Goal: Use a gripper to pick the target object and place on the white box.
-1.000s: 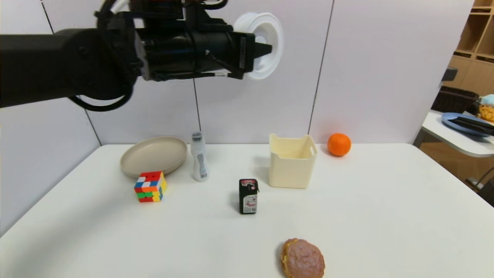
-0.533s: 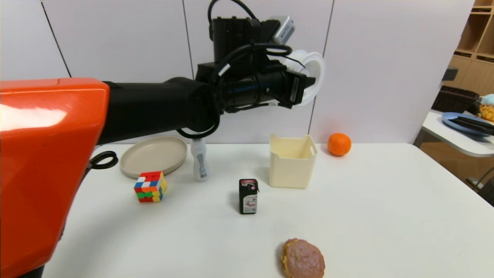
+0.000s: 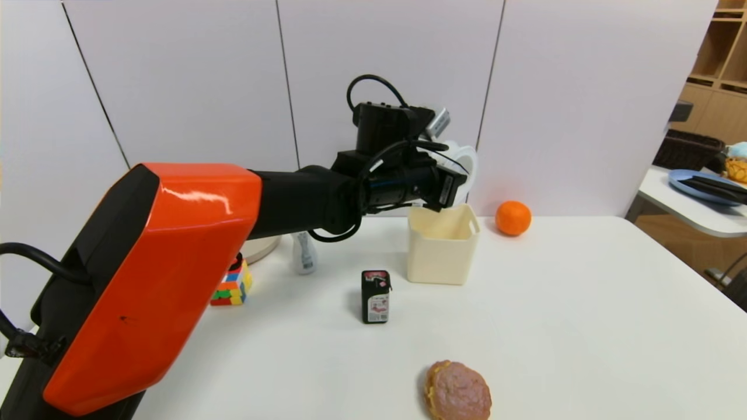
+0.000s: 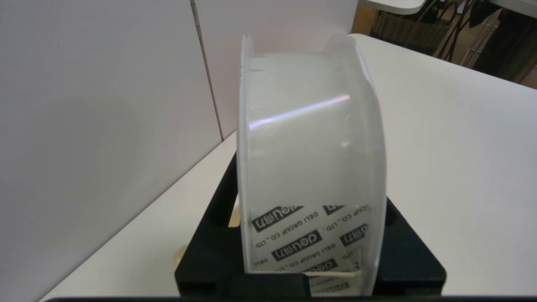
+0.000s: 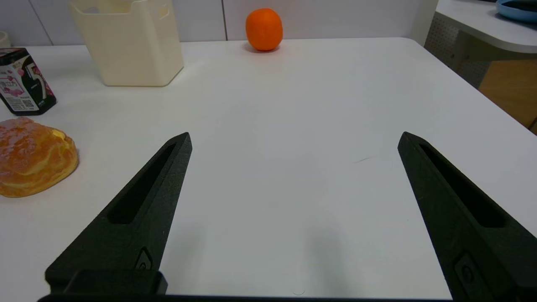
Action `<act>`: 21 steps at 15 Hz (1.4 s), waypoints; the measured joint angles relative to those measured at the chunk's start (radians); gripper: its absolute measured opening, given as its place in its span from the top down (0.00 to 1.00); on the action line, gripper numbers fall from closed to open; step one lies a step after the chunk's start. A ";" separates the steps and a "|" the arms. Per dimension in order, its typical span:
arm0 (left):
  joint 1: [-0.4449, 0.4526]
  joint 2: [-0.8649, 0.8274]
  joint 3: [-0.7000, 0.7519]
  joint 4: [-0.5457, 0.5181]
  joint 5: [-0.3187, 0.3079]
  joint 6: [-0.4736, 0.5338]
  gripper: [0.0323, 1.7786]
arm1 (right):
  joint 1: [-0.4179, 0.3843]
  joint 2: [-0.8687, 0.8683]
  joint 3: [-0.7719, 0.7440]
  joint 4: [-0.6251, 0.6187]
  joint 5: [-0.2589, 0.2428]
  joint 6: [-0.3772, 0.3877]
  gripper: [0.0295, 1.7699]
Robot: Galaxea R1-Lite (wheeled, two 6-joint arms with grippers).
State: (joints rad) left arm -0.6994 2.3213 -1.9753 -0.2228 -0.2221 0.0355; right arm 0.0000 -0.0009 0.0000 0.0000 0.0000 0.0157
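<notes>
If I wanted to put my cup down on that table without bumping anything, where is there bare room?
The widest bare patch is the table's right side, bordered by the orange, the white box and the bun. The near-left stretch before the puzzle cube and black carton also looks free. It is crowded at the back centre, where the left end effector holds the spool above the box.

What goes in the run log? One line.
left gripper: holds translucent white plastic spool above cream square bin | right gripper: open, idle

Wall [image 3: 379, 70]: white panels, divided by dark vertical seams.
Table [image 3: 554, 303]: white, set against the wall.
Side table [image 3: 688, 216]: white, rounded edge, stood at right.
Shelving [image 3: 721, 58]: wooden, stood far right.
</notes>
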 joint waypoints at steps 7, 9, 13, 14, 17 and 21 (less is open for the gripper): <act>0.003 0.017 0.023 0.028 0.020 -0.013 0.68 | 0.000 0.000 0.000 0.000 0.000 0.000 0.04; 0.004 0.017 0.039 0.025 0.019 -0.016 0.59 | 0.000 0.000 0.000 0.000 0.000 0.000 0.04; 0.004 0.010 0.048 0.028 0.019 -0.016 0.37 | 0.000 0.000 0.000 0.000 0.000 0.000 0.04; 0.005 0.008 0.048 0.030 0.020 -0.016 0.33 | 0.000 0.000 0.000 0.000 0.000 -0.001 0.04; 0.009 -0.023 0.067 0.044 0.049 -0.012 0.24 | 0.000 0.000 0.000 0.000 0.000 -0.001 0.04; 0.045 -0.180 0.279 0.041 0.207 -0.010 0.16 | 0.000 0.000 0.000 0.000 0.000 0.000 0.04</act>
State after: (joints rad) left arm -0.6543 2.1413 -1.6966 -0.1813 -0.0147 0.0257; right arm 0.0000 -0.0009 0.0000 0.0000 0.0000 0.0153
